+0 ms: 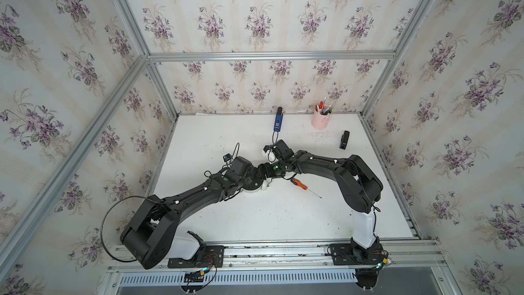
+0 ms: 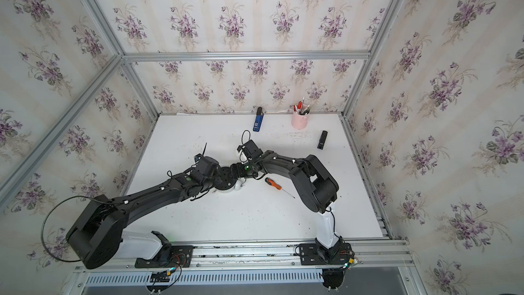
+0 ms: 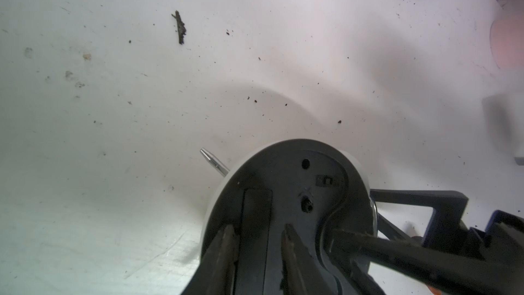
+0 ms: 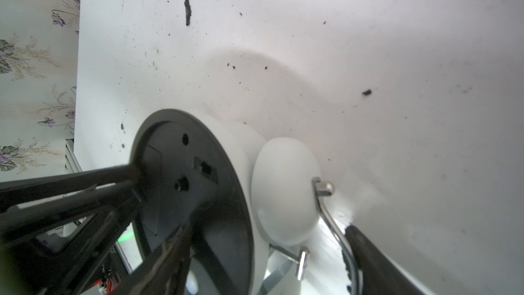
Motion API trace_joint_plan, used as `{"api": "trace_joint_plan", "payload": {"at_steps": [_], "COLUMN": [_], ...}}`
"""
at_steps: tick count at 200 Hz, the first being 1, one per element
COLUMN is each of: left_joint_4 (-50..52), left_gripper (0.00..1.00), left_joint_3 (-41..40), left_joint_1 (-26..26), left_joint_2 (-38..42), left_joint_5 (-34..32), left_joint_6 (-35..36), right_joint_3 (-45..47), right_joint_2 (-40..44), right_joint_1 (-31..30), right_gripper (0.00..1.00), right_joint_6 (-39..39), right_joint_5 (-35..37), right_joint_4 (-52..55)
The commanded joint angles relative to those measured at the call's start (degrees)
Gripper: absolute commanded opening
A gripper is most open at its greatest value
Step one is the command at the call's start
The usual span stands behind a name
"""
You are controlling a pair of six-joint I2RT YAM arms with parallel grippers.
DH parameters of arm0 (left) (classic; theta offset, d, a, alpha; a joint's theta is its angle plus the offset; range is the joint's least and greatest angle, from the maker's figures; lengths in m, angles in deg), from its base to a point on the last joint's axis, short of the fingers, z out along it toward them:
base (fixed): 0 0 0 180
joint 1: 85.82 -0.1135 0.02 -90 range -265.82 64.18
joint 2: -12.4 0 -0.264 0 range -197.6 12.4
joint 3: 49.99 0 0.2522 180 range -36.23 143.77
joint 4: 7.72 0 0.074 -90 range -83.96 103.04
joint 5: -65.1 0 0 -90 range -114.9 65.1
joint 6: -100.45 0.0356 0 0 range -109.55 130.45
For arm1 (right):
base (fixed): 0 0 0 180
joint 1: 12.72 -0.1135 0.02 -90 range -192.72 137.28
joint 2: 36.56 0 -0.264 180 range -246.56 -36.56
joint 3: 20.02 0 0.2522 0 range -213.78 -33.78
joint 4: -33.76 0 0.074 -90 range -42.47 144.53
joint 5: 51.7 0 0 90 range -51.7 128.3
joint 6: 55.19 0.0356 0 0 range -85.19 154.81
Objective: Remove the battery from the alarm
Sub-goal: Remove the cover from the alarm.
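- Left hand is set narrow on the alarm, with one of its fingers on each long side of the dark slot in the black back panel.
- I cannot tell whether it is pinching the battery. Everything in that slot is black on black, and no cell shows as a separate thing.
- By my reading the task is at the pulling-out step. The alarm lies face down with its back up, and no battery lies loose anywhere on the surface, so it is probably still inside.
- What is left, as I judge it: get a sure hold on the cell, lift it clear of the slot, and set it down.
- Right hand stands wide. One finger is laid on the back panel and the other is just beside the metal handle, past the white bell. It looks like bracing, and no firm clamp shows.
- In both top views the alarm sits mid-surface between the two hands, with a screwdriver lying near it on the right.
- Left arm reaches from the near left corner towards the middle, wrist bent down over the alarm.
- Right arm rises from the near right, folds at the elbow, and runs left to the alarm.
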Motion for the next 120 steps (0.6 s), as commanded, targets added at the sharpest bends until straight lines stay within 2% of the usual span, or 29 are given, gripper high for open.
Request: {"api": "trace_joint_plan", "payload": {"at_steps": [1, 120], "left_joint_4": [-5.0, -9.5], "left_gripper": [0.31, 0.2], "left_joint_3": [-1.5, -3.6], "left_joint_1": [0.4, 0.4], "left_joint_2": [0.9, 2.9], "left_joint_5": [12.8, 12.0], "left_joint_6": [-1.1, -1.1], "right_joint_3": [1.0, 0.7], "right_joint_2": [-2.3, -3.0], "right_joint_1": [-1.1, -1.2], "right_gripper": [0.81, 0.8], "right_joint_6": [-3.4, -3.3], "right_joint_5": [2.2, 1.7], "right_joint_4": [10.8, 10.9]}}
